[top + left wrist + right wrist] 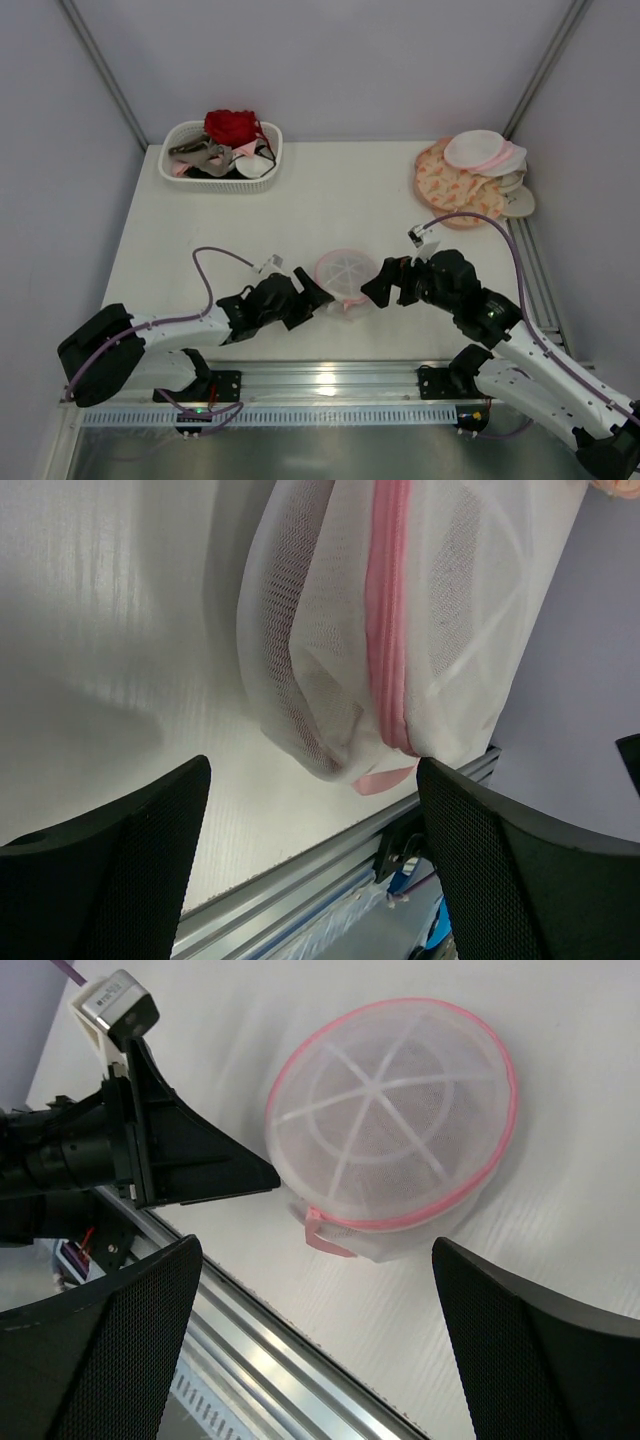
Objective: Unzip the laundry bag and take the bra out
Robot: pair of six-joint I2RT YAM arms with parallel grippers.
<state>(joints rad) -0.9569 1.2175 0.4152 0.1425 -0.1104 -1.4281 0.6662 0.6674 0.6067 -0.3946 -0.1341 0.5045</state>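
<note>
The laundry bag (346,275), a small round pouch of white mesh with a pink zipper rim, lies on the table between my two grippers. In the left wrist view the laundry bag (440,630) stands on edge, its pink zipper (388,630) running down to a pink tab (385,777). My left gripper (312,780) is open, its jaws on either side of the bag's lower edge and not touching it. In the right wrist view the laundry bag (390,1120) shows its ribbed dome and pink tab (328,1240). My right gripper (317,1260) is open, a little short of it. The bra is hidden.
A white slotted basket (222,172) with red and pale garments stands at the back left. A stack of peach-patterned round pouches (470,180) lies at the back right. An aluminium rail (330,380) runs along the table's near edge, just in front of the bag.
</note>
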